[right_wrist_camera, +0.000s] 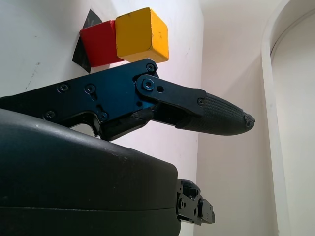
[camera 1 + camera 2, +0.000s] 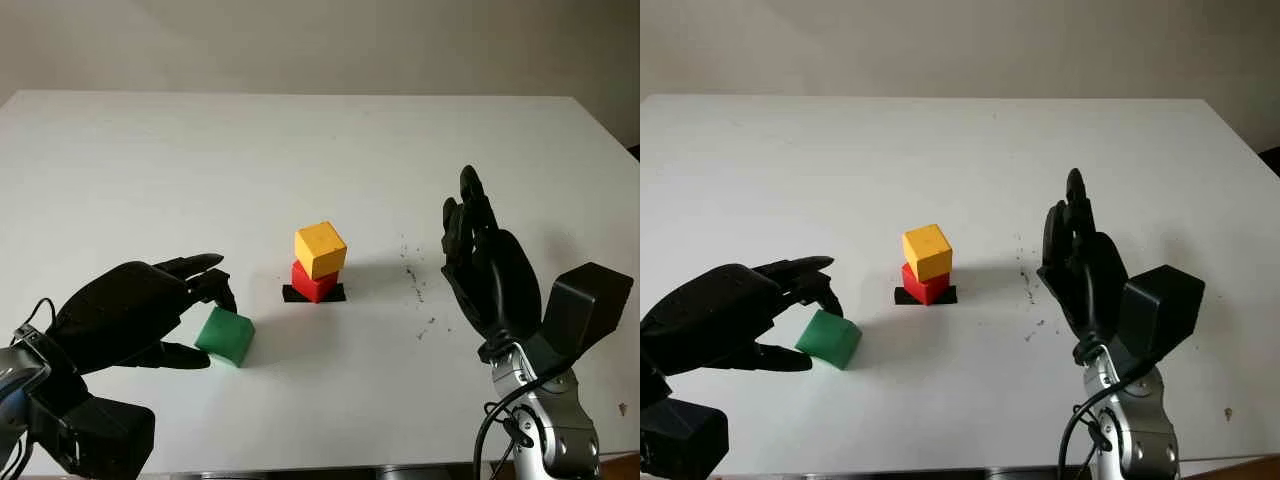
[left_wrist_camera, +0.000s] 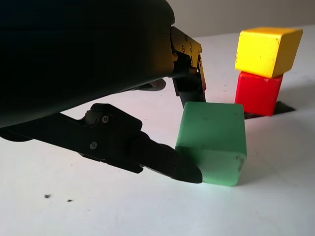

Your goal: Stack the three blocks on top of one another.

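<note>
On the white worktop (image 2: pixel 150 150) the yellow block (image 2: pixel 320 249) sits on top of the red block (image 2: pixel 313 281), turned a little askew on it; the red block stands on a small black square mark (image 2: pixel 333 293) near the middle of the worktop. The green block (image 2: pixel 225 336) lies on the worktop at about eight o'clock from that pair, near it but apart. The left robot hand (image 2: pixel 150 310) is at the green block, coming in from nine o'clock; its fingers are curled round the block, the thumb tip (image 3: pixel 167 164) touching the block's near lower side and an upper finger (image 3: pixel 189 83) coming down at its far top edge, so it is closed on the green block, which is set on the worktop. The right robot hand (image 2: pixel 485 265) is raised above the worktop at three o'clock from the stack, well apart from it; it is open and holds nothing. Dark specks (image 2: pixel 415 280) dot the worktop between the stack and the right robot hand.
</note>
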`<control>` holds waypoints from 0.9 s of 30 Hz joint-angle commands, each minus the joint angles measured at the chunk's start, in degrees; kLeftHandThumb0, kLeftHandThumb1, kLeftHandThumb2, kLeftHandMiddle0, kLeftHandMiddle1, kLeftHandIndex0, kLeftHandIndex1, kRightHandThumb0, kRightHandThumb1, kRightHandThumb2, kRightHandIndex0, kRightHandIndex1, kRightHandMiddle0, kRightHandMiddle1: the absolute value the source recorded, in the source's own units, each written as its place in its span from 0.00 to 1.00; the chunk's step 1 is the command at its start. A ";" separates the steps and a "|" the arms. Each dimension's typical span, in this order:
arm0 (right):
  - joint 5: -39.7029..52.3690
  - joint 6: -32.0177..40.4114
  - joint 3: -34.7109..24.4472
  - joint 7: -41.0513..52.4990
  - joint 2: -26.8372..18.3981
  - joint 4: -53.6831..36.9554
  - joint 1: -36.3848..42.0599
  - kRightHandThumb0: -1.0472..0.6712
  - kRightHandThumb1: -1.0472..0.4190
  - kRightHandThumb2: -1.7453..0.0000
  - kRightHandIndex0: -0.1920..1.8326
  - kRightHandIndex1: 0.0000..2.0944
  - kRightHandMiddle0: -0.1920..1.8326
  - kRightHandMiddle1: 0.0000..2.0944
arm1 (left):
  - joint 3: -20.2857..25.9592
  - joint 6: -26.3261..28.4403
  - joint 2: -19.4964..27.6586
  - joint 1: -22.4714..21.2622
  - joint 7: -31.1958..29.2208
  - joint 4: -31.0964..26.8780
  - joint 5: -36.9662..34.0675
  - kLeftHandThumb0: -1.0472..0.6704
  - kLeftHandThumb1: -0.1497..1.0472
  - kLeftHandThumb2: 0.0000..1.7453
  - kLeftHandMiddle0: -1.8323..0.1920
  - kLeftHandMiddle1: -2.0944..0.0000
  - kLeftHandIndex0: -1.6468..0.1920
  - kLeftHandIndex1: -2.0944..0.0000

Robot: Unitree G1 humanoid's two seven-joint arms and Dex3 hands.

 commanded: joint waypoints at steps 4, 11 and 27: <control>-0.47 -1.35 -0.26 -0.19 -0.68 0.20 0.02 0.17 0.00 0.60 0.00 0.00 0.00 0.00 | -0.86 -0.38 -1.92 -1.49 -0.94 3.07 -7.78 0.40 0.97 0.03 0.75 0.97 0.80 0.33; -0.53 -1.87 -0.31 -0.25 -0.64 0.53 0.11 0.18 0.00 0.60 0.00 0.00 0.00 0.00 | -0.96 7.91 -3.72 -2.86 -10.80 4.94 -25.23 0.41 1.00 0.03 0.76 0.97 0.82 0.34; -1.29 -2.59 0.13 0.08 -1.02 0.87 0.45 0.21 0.00 0.59 0.00 0.00 0.00 0.00 | 2.76 11.33 -5.26 -5.81 -20.18 7.74 -43.98 0.37 1.00 0.06 0.74 0.97 0.81 0.29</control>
